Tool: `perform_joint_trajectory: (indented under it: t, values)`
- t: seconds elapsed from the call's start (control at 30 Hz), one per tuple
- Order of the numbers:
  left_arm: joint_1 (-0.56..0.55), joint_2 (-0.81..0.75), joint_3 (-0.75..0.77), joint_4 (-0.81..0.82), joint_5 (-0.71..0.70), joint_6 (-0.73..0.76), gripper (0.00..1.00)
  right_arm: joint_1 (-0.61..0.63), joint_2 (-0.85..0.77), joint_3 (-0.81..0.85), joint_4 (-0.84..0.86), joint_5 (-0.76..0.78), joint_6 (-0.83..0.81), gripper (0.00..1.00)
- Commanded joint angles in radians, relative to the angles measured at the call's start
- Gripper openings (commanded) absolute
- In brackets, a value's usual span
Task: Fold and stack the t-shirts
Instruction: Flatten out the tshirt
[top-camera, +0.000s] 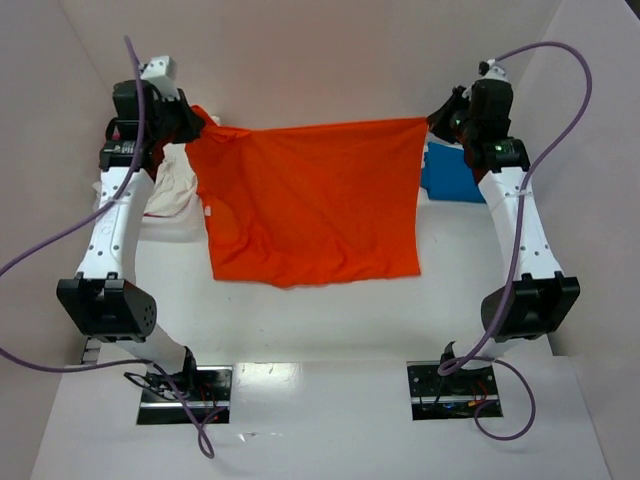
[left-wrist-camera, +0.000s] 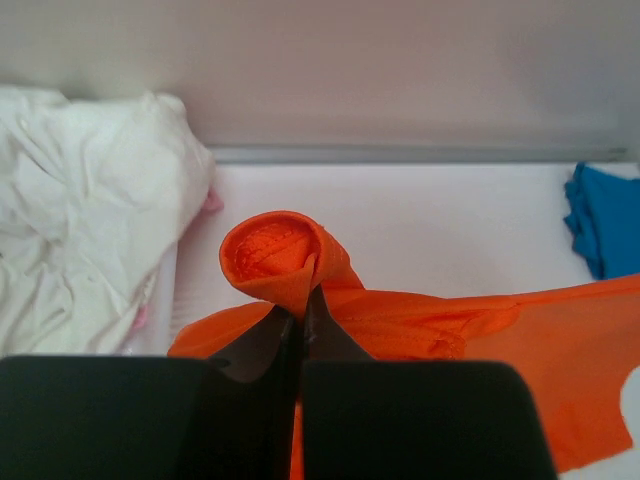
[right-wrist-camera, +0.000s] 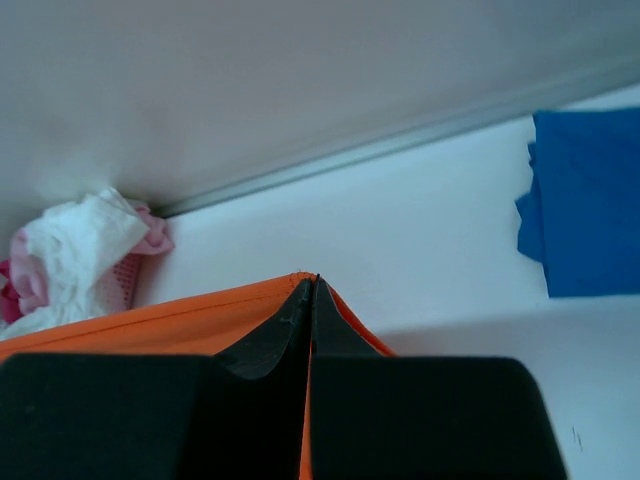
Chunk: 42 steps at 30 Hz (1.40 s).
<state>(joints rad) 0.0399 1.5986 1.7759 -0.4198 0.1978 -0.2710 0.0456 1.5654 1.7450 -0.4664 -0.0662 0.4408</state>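
**A:** Where is the orange t-shirt (top-camera: 310, 205) found?

**B:** It is seen across the upper middle of the overhead frame, spread wide between the two arms. Its top edge is drawn taut from corner to corner, and the rest is draped down toward the bench (top-camera: 330, 330). How much of it rests there cannot be told.

**A:** How are the tools set?

**B:** The left tool (left-wrist-camera: 300, 305) is pressed together on a bunched corner, with a rolled loop of orange cloth pushed out past the tips. The right tool (right-wrist-camera: 314, 288) is pinched on the opposite corner, where the edge is clamped flat.

**A:** How is the cloth expected to handle?

**B:** It is judged light, soft and limp, so no shape will be kept unless it is laid down. Sag is to be expected wherever it is not tensioned. Hold is best taken at hems and corners, where the fabric is doubled. Creases are likely on the bunched left side.

**A:** And the surface and room?

**B:** The bench is white, smooth and matt, so easy sliding is expected. It is enclosed by pale walls (top-camera: 330, 50) at the back and sides. A blue t-shirt (top-camera: 450, 178), apparently folded, is seen at the upper right beside the right arm. A crumpled white t-shirt (left-wrist-camera: 80, 210) with some pink cloth (right-wrist-camera: 150, 240) is heaped at the upper left.
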Motion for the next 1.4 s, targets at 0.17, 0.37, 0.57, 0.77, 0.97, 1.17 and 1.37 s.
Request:
perform_joint_trajectory:
  t: [0.17, 0.37, 0.57, 0.77, 0.97, 1.17, 1.37]
  values:
    - [0.018, -0.349, 0.085, -0.001, -0.041, -0.013, 0.00, -0.018, -0.280, 0.031, -0.020, -0.007, -0.045, 0.00]
    - [0.018, -0.574, 0.049, -0.027, -0.038, -0.022, 0.00, -0.018, -0.525, -0.074, -0.050, -0.032, -0.045, 0.00]
    - [0.009, -0.857, -0.072, -0.056, -0.090, -0.022, 0.00, -0.018, -0.747, -0.139, -0.120, -0.043, -0.036, 0.00]
    - [-0.035, -1.001, -0.097, -0.123, -0.199, -0.035, 0.00, -0.018, -0.834, -0.072, -0.179, -0.032, -0.036, 0.00]
    - [-0.064, -0.974, -0.095, -0.073, -0.241, -0.036, 0.00, -0.018, -0.807, -0.098, -0.167, -0.020, -0.025, 0.00]
    - [-0.064, -0.829, -0.257, 0.076, -0.209, -0.036, 0.00, -0.018, -0.760, -0.325, -0.039, 0.010, -0.016, 0.00]
    - [-0.064, -0.711, -0.448, 0.216, -0.164, -0.060, 0.00, -0.018, -0.643, -0.510, 0.090, 0.028, 0.000, 0.00]
